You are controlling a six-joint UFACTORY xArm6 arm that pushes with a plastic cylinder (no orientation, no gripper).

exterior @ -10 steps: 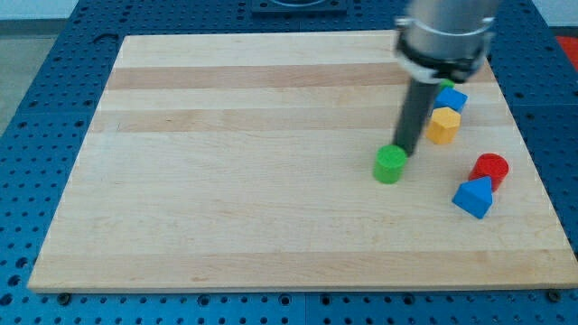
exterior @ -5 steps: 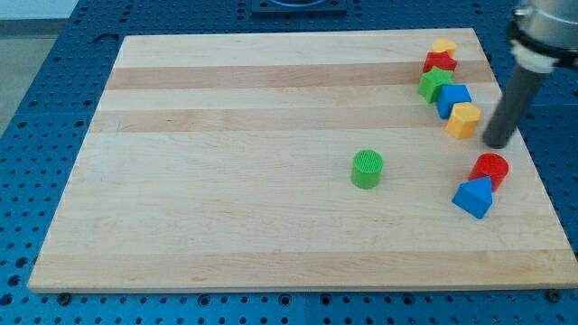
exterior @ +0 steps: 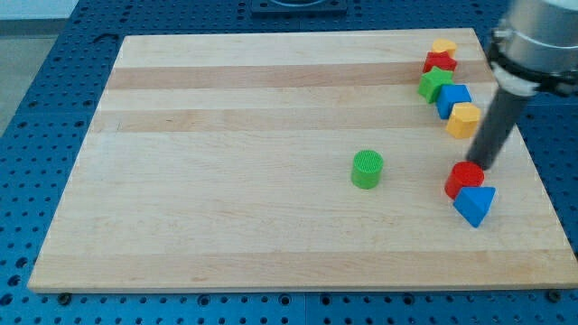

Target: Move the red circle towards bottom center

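My tip (exterior: 482,168), a bare rod holding nothing, touches the red circle's (exterior: 463,178) upper right edge, beside the blue triangle (exterior: 474,204).

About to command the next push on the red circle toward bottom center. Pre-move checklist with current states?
1. My tip at the red circle: ok, it sits at the circle's upper right edge; actual touch cannot tell.
2. Push side suits a down-left move: ok.
3. Path clear: not ok, the blue triangle lies against the circle's lower right.
4. Green cylinder out of the way: ok, well to the view's left.
5. Cluster at the view's top right, nearest the yellow block, clear of the rod: ok, apart from it.
6. Circle on the board: ok.
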